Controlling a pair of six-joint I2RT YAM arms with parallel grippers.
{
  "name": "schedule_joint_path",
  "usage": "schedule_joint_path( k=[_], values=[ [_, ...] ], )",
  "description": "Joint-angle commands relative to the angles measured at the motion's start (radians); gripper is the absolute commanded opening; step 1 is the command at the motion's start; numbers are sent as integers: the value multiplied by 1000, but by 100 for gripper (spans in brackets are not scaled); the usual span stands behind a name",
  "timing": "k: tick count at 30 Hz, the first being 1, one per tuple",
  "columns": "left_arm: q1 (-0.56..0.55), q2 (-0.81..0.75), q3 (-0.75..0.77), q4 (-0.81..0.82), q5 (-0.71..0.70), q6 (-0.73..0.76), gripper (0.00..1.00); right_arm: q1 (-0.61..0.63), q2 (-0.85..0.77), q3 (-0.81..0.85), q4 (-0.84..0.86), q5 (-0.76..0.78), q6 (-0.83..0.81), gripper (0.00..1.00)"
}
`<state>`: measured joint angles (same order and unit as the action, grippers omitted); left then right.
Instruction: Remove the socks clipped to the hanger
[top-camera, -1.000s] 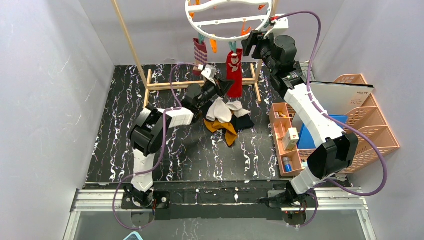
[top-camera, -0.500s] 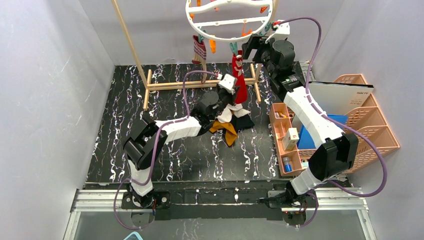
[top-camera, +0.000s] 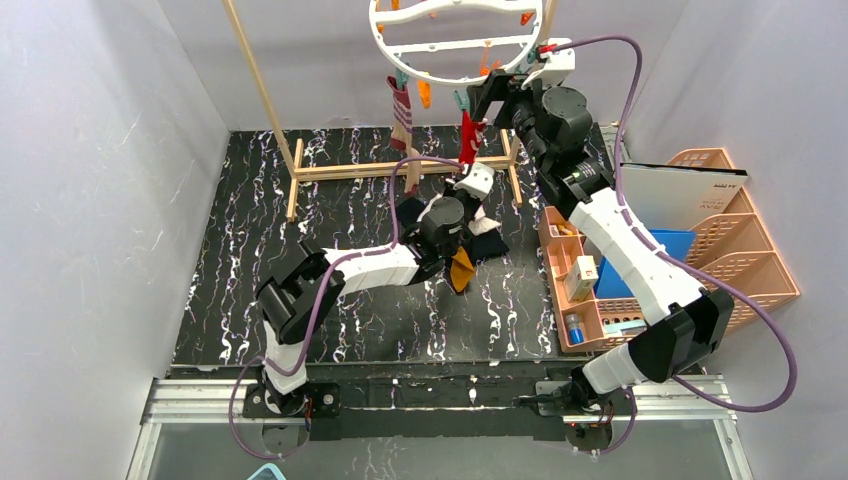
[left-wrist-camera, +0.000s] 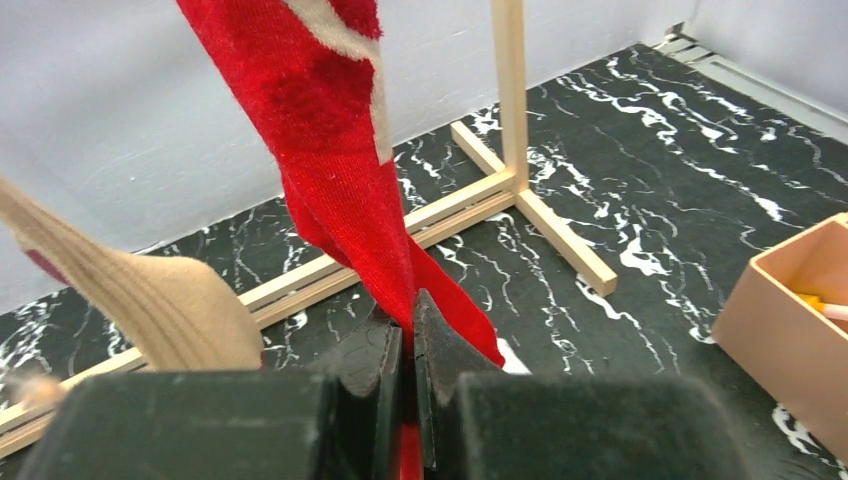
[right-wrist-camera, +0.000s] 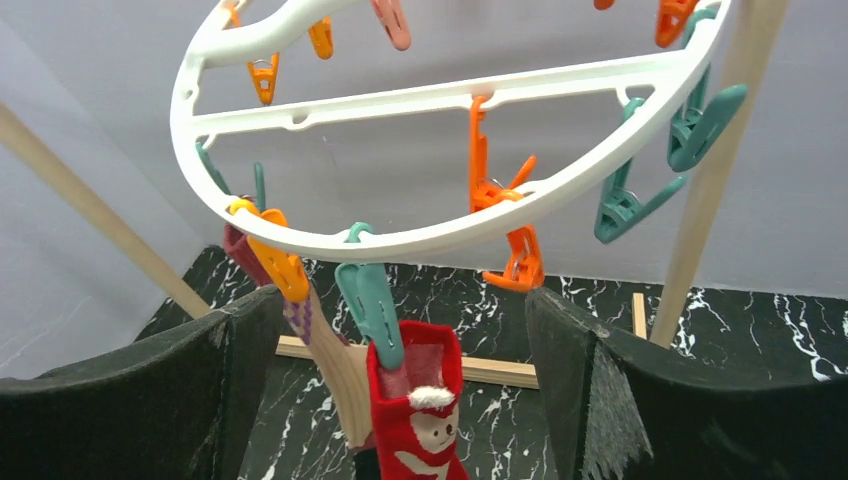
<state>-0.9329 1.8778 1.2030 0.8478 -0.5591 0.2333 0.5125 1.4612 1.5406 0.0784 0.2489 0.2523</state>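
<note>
Pinching the red sock (left-wrist-camera: 340, 150) on the hanger (right-wrist-camera: 450, 234).
We find the left tool (left-wrist-camera: 408, 320) pressed together on the sock's lower part; the sock hangs taut from a teal clothespin (right-wrist-camera: 372, 300) on its white ring. The right tool (right-wrist-camera: 400, 310) stands spread wide, fingers either side of that clothespin, clear of it. A striped sock (top-camera: 402, 105) hangs clipped nearby; loose socks (top-camera: 462, 270) lie on the surface (top-camera: 240, 250).

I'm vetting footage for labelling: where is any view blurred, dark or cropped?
Top external: even light, sharp, the hanger cropped at top. Left wrist: red sock crisp, tan sock blurred at left. Right wrist: clothespins sharp, its fingers dark, soft.
</note>
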Motion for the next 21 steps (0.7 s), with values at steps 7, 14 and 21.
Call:
schedule_joint_path(
  k=[7, 14, 21],
  values=[
    [-27, 2, 27, -10, -143, 58, 0, 31, 68, 155, -117, -71, -62, 97],
    [-34, 2, 23, -10, -154, 58, 0, 69, 125, 270, -240, -74, -100, 88],
    [-35, -1, 22, -9, -152, 57, 0, 115, 177, 365, -324, 4, -146, 79]
  ],
)
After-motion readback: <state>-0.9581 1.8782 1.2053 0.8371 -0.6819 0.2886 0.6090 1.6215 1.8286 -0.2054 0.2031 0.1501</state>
